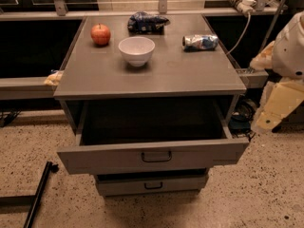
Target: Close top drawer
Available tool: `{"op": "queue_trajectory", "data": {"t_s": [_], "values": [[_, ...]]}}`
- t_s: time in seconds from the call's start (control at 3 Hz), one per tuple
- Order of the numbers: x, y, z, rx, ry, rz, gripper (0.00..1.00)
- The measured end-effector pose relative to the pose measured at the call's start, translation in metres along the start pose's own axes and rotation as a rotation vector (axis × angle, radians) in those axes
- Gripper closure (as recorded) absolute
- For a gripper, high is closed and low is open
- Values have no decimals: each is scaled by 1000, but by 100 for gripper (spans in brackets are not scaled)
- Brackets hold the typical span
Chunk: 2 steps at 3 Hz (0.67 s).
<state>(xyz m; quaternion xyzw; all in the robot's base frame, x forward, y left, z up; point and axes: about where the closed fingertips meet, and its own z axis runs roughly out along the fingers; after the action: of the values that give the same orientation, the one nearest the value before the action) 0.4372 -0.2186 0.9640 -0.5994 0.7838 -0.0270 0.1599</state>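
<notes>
Gripper [267, 118] off to the right of the top drawer [152, 156], well above its right front corner and apart from it, at the end of a pale arm coming in from the right edge. Mostly open, no telling whether the fingers are moving, and no sign of anything held.

Nearest, on the floor down and to the left of the top drawer: a black bar [38, 194] lying slantwise. Directly beneath the top drawer, set back from its front: a shorter-fronted lower drawer [152, 184] with a like handle.

Top drawer itself pulled well out of the cabinet, flat front facing the camera, small black pull handle [156, 156] at its centre, inside too dark to make out.

Above and behind the top drawer: the grey cabinet top [190, 80]. On it, going back: white bowl [136, 50], red apple [100, 34] further left, crushed can [200, 42] on its side to the right, dark crumpled bag [147, 22] at the far edge.

Judged to be the approach step: no contact with the front, nothing closed yet. Next move calls for coming round from the right to the front of the top drawer, setting against the flat panel near the handle, then pushing straight back until flush with the cabinet. Off-centre push likely to skew it; worth keeping clear of the jutting right corner on the way round.
</notes>
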Motion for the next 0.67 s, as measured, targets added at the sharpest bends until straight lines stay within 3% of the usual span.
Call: {"op": "queue_trajectory", "data": {"t_s": [0.67], "values": [[-1, 2, -2, 24, -5, -28, 65]]}}
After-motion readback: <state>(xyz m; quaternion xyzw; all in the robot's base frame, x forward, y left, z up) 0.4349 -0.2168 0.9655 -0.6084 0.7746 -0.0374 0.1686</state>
